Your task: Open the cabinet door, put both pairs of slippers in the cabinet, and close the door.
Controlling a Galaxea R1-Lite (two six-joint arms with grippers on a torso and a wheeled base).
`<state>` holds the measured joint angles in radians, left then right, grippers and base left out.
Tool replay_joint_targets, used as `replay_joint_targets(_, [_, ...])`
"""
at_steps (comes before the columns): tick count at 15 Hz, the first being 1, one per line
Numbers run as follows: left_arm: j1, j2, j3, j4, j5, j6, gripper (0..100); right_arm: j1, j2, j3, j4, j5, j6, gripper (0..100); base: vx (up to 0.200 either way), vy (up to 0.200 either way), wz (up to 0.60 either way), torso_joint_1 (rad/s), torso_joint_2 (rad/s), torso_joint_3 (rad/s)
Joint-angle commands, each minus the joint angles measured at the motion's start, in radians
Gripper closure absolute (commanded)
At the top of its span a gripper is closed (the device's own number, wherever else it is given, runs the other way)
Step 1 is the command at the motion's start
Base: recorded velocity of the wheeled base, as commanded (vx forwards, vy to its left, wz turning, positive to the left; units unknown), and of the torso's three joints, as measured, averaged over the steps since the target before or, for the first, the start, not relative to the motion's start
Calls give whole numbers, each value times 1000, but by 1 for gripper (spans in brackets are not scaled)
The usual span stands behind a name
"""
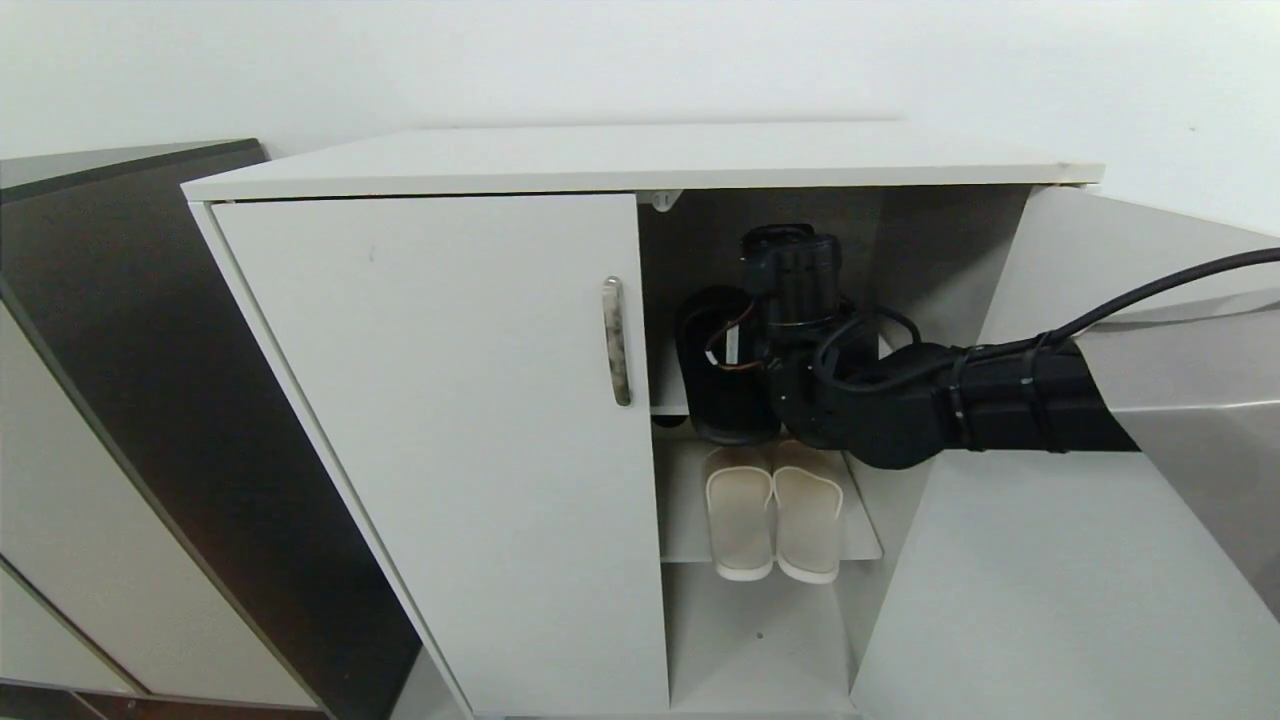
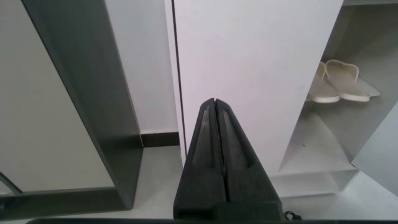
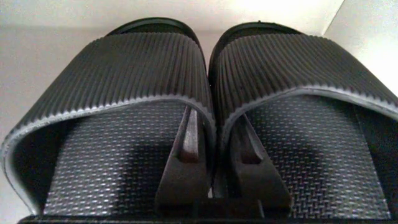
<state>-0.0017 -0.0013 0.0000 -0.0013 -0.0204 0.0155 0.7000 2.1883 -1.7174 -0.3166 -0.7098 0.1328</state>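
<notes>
The white cabinet (image 1: 640, 160) has its right door (image 1: 1050, 580) swung open and its left door (image 1: 440, 430) closed. A white pair of slippers (image 1: 772, 510) (image 2: 342, 84) lies side by side on the middle shelf. My right arm (image 1: 920, 400) is inside the upper compartment, just above that shelf. There the right gripper (image 3: 214, 158) is shut on the black pair of slippers (image 3: 205, 68) (image 1: 715, 370), one finger inside each slipper, pinching their inner walls together. My left gripper (image 2: 215, 102) is shut on nothing, low in front of the closed left door.
A piece of furniture with a dark side and pale front panels stands on the cabinet's left. The left door carries a metal handle (image 1: 617, 340). The bottom compartment (image 1: 760, 630) lies under the white slippers. The open door stands close to my right arm.
</notes>
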Motion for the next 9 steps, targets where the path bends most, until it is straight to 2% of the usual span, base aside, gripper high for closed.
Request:
replay_joint_targets(1, [0, 1, 0, 0, 10, 0, 100, -17, 45, -64, 13, 0, -1, 100, 0, 0, 0, 0, 0, 0])
replay_joint_targets(9, [0, 1, 0, 0, 13, 1, 100, -39, 77, -134, 59, 0, 1, 100, 0, 0, 0, 0, 0, 0])
